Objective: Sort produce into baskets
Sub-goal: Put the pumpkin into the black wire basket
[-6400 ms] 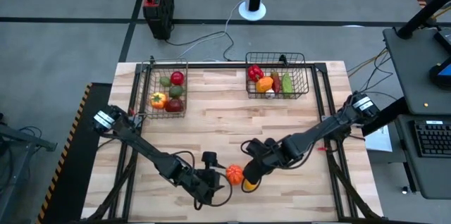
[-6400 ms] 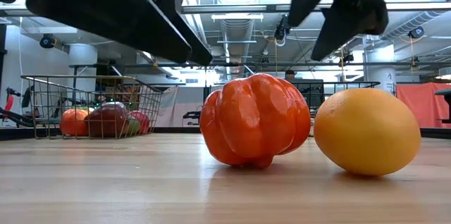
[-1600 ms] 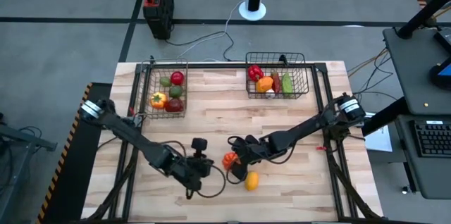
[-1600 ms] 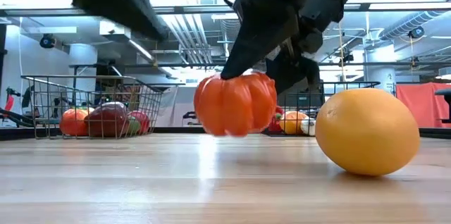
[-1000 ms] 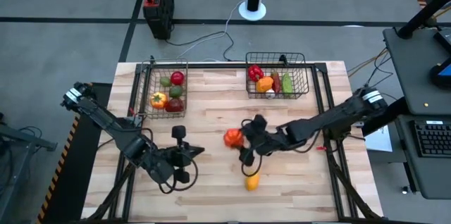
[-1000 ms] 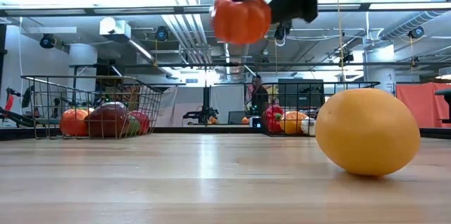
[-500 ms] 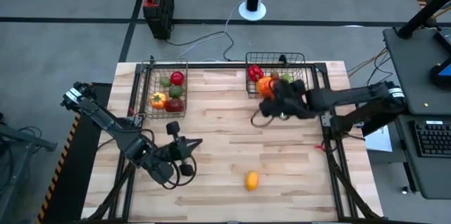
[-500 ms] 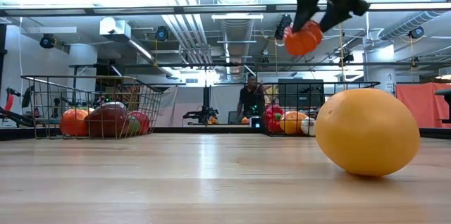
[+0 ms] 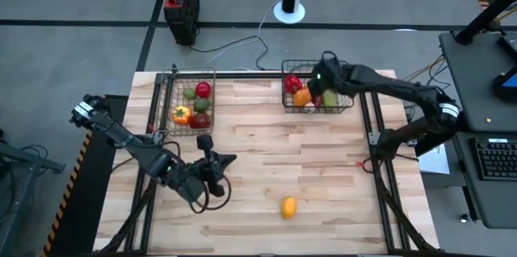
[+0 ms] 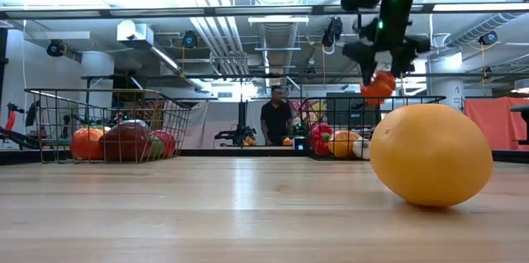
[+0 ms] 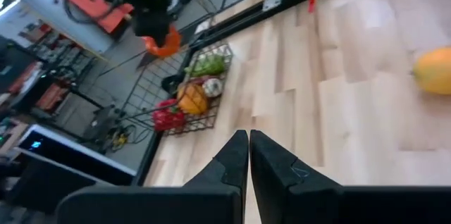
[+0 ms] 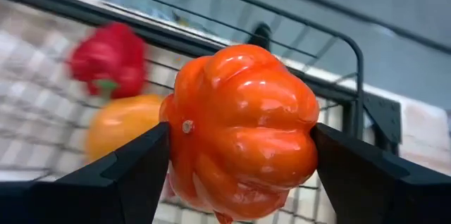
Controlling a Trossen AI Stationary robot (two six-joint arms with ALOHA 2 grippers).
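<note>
Above the right basket (image 9: 317, 95), at about one o'clock on the bench (image 9: 266, 160), the right gripper (image 9: 323, 87) is hanging with its jaws clamped on the orange pumpkin (image 12: 239, 129). The pumpkin is sitting squarely between the jaws, squat and round with no long axis to speak of, and the basket is lying straight beneath it, so the coming move looks like a plain drop. Inside, a red pepper (image 12: 106, 58) and an orange fruit (image 12: 127, 136) are crowding the mesh floor, leaving little room. At six o'clock the yellow-orange fruit (image 9: 288, 207) is resting alone on bare wood. The left gripper (image 9: 216, 162), jaws together, is waiting at about eight o'clock, nearer that fruit. The left basket (image 9: 187, 102) is sitting at eleven o'clock.
</note>
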